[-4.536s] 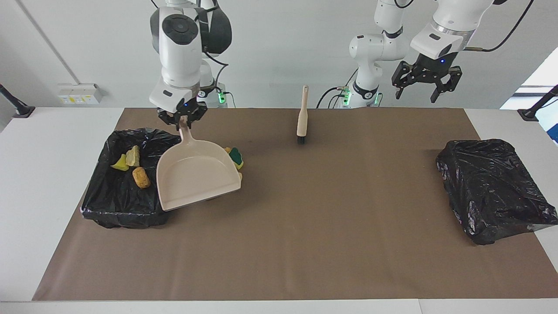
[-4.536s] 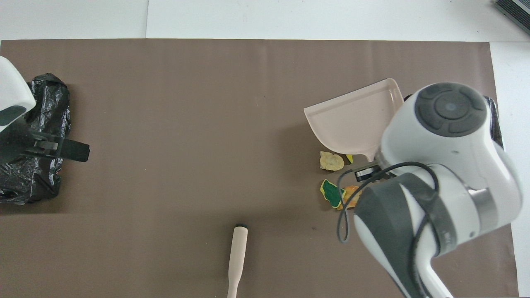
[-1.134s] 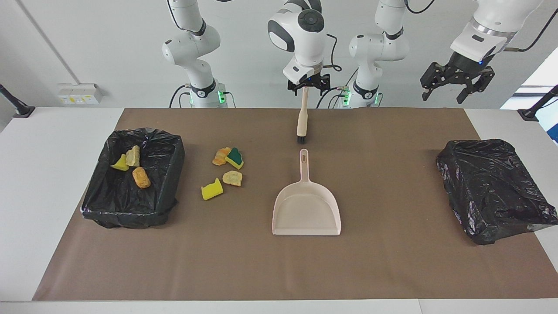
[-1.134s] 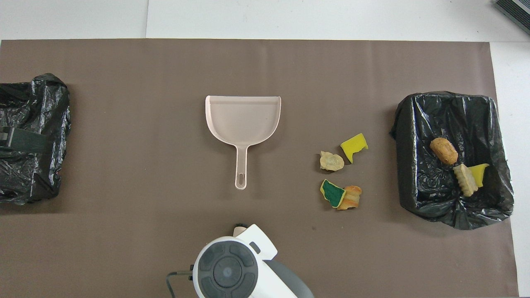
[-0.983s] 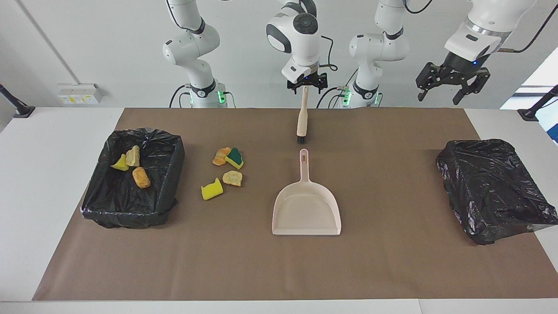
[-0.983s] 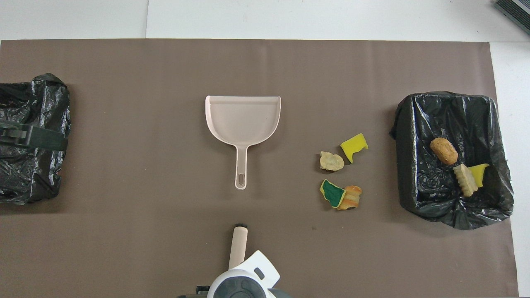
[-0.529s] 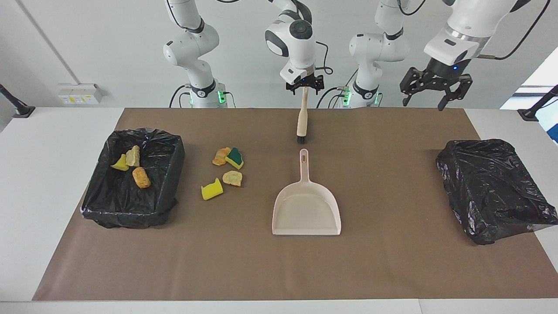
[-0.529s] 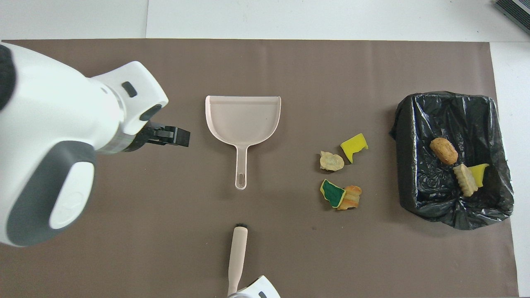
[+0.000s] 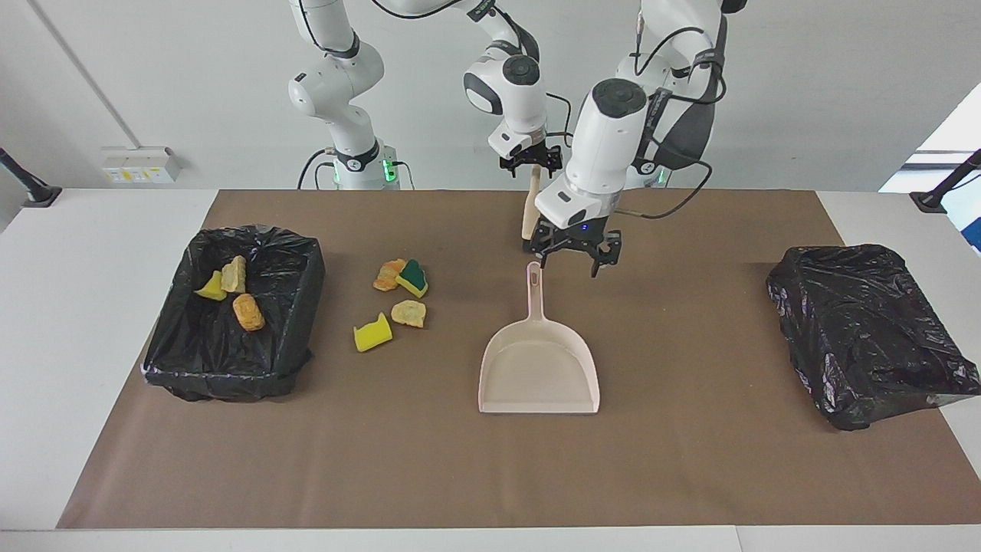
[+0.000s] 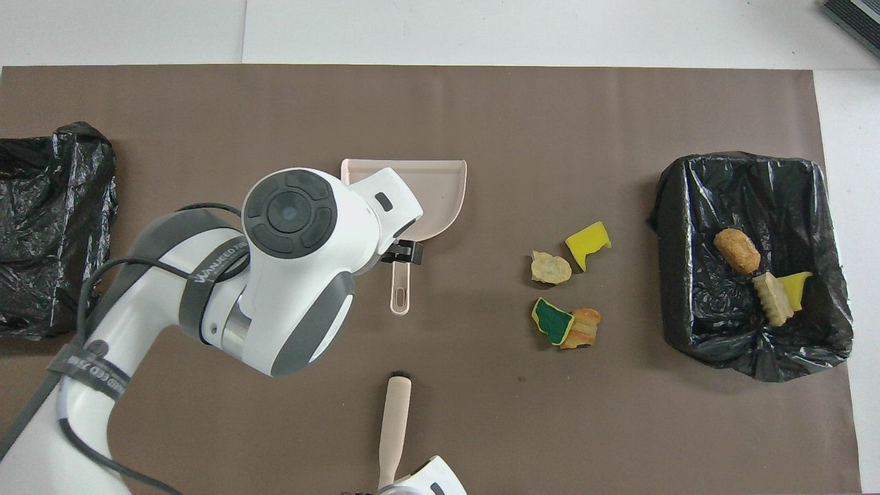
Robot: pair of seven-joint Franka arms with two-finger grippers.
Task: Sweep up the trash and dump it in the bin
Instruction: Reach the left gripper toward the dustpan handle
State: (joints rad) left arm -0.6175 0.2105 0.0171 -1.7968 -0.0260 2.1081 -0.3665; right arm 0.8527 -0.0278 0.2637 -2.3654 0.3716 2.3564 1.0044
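1. First, at the top middle of the facing view, the right gripper (image 9: pixel 530 162) sits at the top end of the brush (image 9: pixel 529 213). Its fingers are on both sides of the beige handle, but they do not squeeze it. The brush lies on the brown mat (image 9: pixel 690 460), close to the robots.
2. Just below it in that view, the left gripper (image 9: pixel 571 261) hangs well above the dustpan (image 9: pixel 539 368) handle. Its jaws are wide apart and hold nothing.
3. The dustpan lies flat in the middle of the picture, with its handle pointing at the robots.
4. Four pieces of trash (image 9: pixel 408 313) lie on the mat beside the dustpan, toward the right arm's end of the table. Two are yellow sponge, one with a green top, and two are orange-tan lumps.
5. Three more pieces lie in the bin (image 9: pixel 303 307), which has a black bag in it.
6. A lumpy black bag (image 9: pixel 866 330) sits at the left arm's end.
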